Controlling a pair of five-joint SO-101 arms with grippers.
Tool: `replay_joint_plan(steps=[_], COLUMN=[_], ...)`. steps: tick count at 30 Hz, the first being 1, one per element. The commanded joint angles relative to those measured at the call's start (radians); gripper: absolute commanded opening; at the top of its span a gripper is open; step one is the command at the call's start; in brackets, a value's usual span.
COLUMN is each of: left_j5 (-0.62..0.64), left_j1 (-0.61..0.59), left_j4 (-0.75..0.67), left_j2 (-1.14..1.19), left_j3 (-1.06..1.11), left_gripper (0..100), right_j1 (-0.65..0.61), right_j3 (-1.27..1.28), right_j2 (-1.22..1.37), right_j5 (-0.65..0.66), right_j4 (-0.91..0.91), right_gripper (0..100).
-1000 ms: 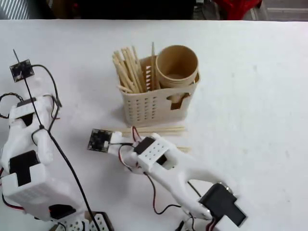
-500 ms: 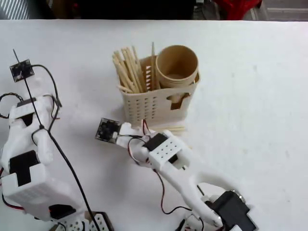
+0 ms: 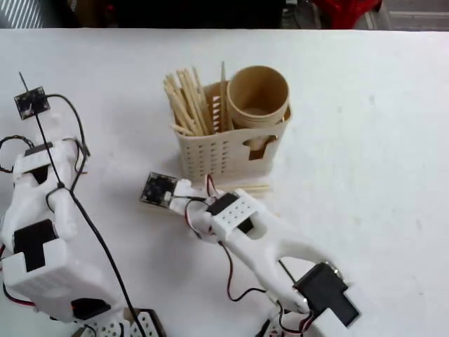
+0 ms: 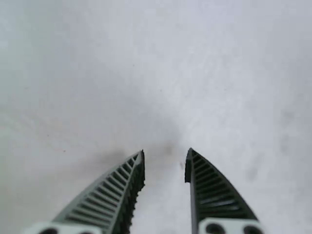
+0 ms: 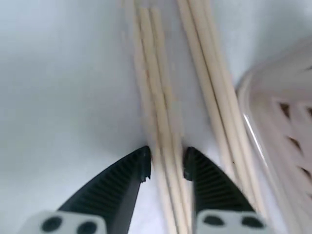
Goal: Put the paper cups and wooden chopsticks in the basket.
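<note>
Basket: white perforated plastic basket (image 3: 224, 151), upright on the white desk (image 3: 365, 140), upper centre of the high view.
Cups: brown paper cups (image 3: 258, 95), nested, standing in the basket's right compartment. Done.
Chopsticks, stowed: bundle of pale wooden sticks (image 3: 186, 102) leaning in the basket's left compartment. Done.
Chopsticks, outstanding: loose wooden chopsticks (image 3: 256, 188) lying flat on the desk just below the basket's front wall. The right wrist view shows two groups, one just beside the basket and a second group (image 5: 161, 122) a little farther from it.
Right end effector (image 5: 165, 158): jaws drawn in against both sides of the second group, apparently clenched on it; the sticks appear to lie on the desk.
Left end effector (image 4: 165, 158): released, jaws slightly parted, nothing between them, over bare desk.
Progress: judged mostly complete. The loose sticks remain to be lifted and dropped in.
</note>
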Motion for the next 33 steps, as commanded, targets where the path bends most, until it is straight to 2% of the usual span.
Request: replay_joint_plan(steps=[1, 6, 14, 33], left_j5=[0.006, 0.006, 0.006, 0.006], left_j1=[0.022, 0.022, 0.022, 0.022], left_j4=[-0.011, -0.011, -0.012, -0.015], left_j2=[-0.007, -0.007, -0.007, -0.007], left_j3=[-0.021, -0.02, -0.02, -0.02], left_gripper=[16, 16, 16, 16], right_j1=[0.002, -0.038, -0.039, -0.035], right_j3=[-0.017, -0.015, 0.034, 0.046], right_j2=[-0.022, -0.074, -0.202, -0.858], right_j5=[0.011, 0.003, 0.0, -0.04], right_j4=[0.053, 0.137, 0.145, 0.38], right_gripper=[2.9, 1.7, 1.7, 1.6])
